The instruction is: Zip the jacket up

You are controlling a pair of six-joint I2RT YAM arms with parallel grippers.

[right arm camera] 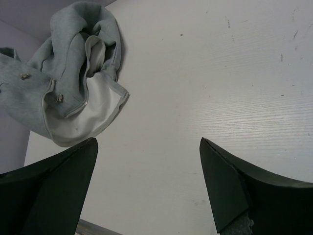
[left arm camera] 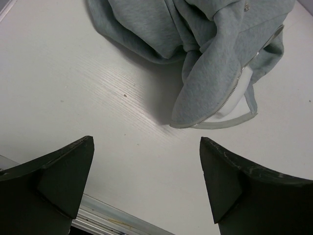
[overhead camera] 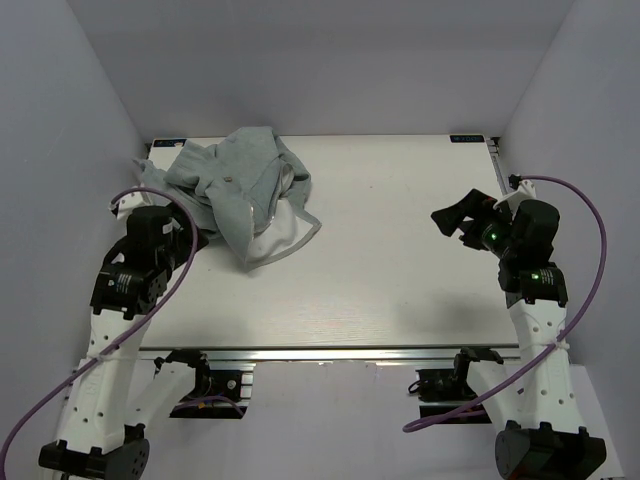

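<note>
**Jacket in a heap, both jaws open and empty**

The light grey-green fleece jacket (overhead camera: 240,185) lies crumpled at about ten o'clock on the white table (overhead camera: 400,280). It is near my left jaws and well apart from my right jaws. My left jaws stand wide apart and hold nothing. They hang over bare table, with the heap's nearest fold at about one o'clock in the left wrist view. My right jaws are likewise spread and empty, out at three o'clock on the table.

I judge that zipping cannot begin until the fronts lie flat and side by side. One run of the light zipper teeth (left arm camera: 234,93) shows along a folded front edge, beside the white lining (left arm camera: 234,105). I cannot make out the slider or the opposite row of teeth.

To do this well, I should pinch the fleece just beside the teeth near the hem corner, not the teeth themselves. Then I should draw that edge toward the table's middle while my right jaws cross over to find the other front.
</note>
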